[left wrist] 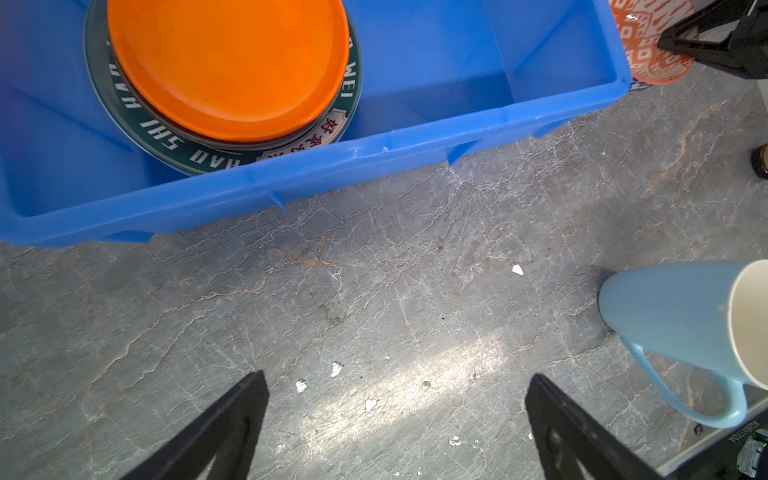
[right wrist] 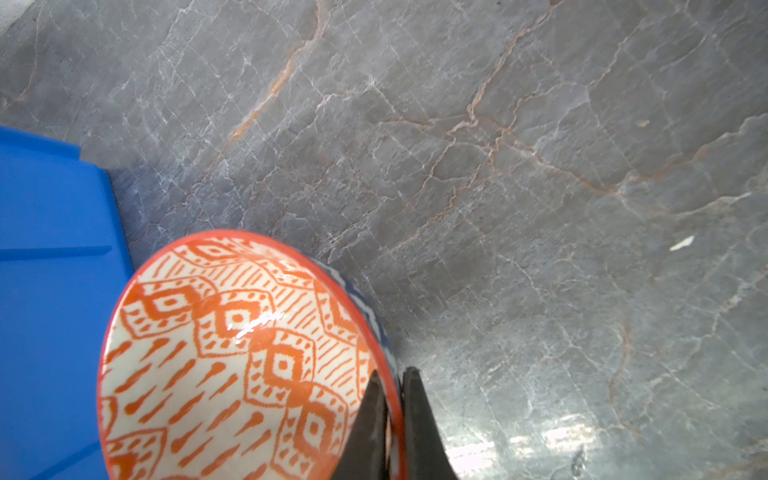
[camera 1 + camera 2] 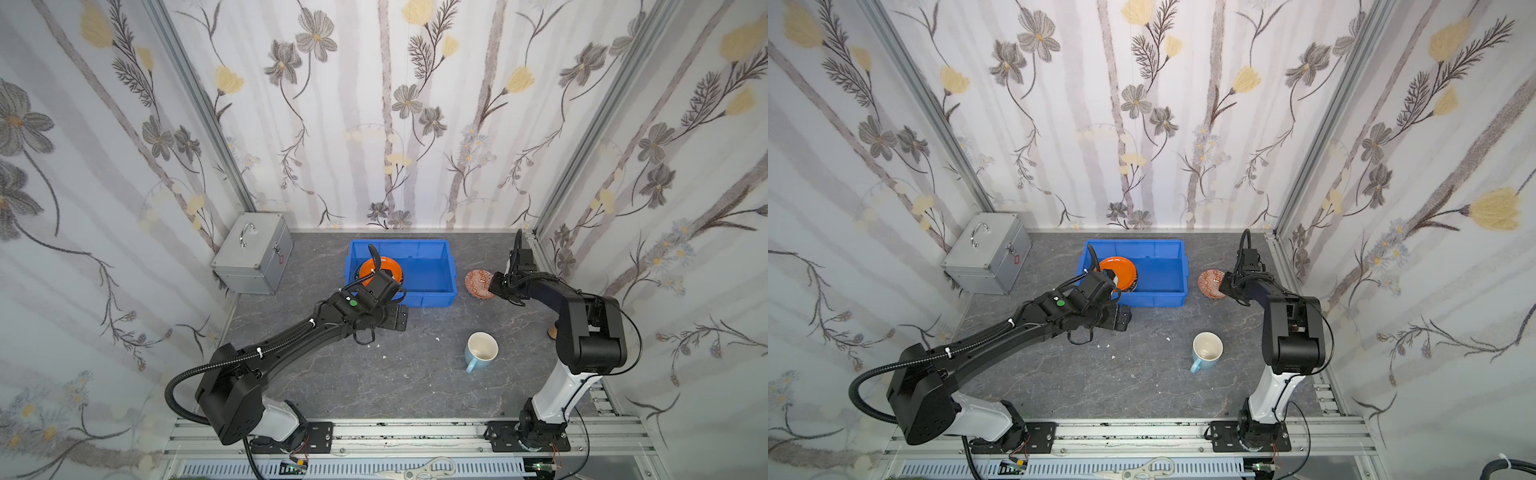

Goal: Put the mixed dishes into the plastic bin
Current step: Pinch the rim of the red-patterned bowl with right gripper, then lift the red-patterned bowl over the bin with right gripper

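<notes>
The blue plastic bin (image 3: pixel 432 266) (image 3: pixel 1163 243) (image 1: pixel 415 141) holds a plain orange plate (image 3: pixel 384 266) (image 3: pixel 1121 268) (image 1: pixel 228 62) stacked on a dark lettered-rim plate (image 1: pixel 216 160). Just right of the bin, my right gripper (image 3: pixel 494 286) (image 2: pixel 394 376) is shut on the rim of the small orange-patterned bowl (image 3: pixel 478 280) (image 3: pixel 1210 280) (image 2: pixel 232 365), one finger inside and one outside. The bowl looks tilted. My left gripper (image 3: pixel 397 318) (image 1: pixel 397 378) stands open over bare table in front of the bin. A pale blue mug (image 3: pixel 480 351) (image 3: pixel 1206 351) (image 1: pixel 685 328) stands upright on the table.
A silver metal case (image 3: pixel 253 257) (image 3: pixel 986 253) with a handle sits at the back left. Small white chips (image 1: pixel 336 368) lie on the grey marbled table. Floral walls close in three sides. Scissors (image 3: pixel 419 469) lie on the front rail.
</notes>
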You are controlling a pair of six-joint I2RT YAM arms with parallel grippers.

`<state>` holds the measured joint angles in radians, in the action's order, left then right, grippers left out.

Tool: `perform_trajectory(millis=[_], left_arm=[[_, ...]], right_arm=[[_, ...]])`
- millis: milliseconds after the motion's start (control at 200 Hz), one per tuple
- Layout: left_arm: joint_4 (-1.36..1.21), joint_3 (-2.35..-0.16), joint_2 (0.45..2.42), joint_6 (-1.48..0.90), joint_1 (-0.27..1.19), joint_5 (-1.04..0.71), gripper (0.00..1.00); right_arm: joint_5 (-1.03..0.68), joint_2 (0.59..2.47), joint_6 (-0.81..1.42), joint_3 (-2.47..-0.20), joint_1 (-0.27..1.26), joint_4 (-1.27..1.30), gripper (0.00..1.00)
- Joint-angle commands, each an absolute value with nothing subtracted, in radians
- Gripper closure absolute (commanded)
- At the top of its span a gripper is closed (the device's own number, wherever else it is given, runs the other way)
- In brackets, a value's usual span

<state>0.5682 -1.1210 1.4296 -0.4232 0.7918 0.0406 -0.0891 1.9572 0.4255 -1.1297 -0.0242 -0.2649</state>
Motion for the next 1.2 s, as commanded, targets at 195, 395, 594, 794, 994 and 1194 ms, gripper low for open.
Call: perform_trajectory(millis=[195,395,594,794,994,1194], left_arm=[[0.544,-1.064,1.35,-0.44,0.76,0.066,0.0],[0.538,-1.025,1.295,-0.448,0.743,0.077,0.0],[0.536,-0.99,1.245,-0.459,0.729,0.093,0.0],[0.545,-0.968,1.185,-0.463,0.715,0.109,0.0],[0.546,-0.953,1.161,-0.466,0.703,0.115,0.0],[0.549,-0.945,1.157,-0.466,0.691,0.12,0.0]], right_arm=[[-0.117,1.891,0.428,-1.176,-0.024,-0.285,0.93],[-0.129,1.831,0.428,-1.211,-0.016,-0.323,0.93],[-0.119,1.799,0.419,-1.283,0.041,-0.381,0.93],[-0.115,1.778,0.437,-1.382,0.133,-0.407,0.92],[-0.122,1.85,0.442,-1.506,0.243,-0.421,0.92],[-0.137,1.995,0.445,-1.612,0.317,-0.413,0.92]])
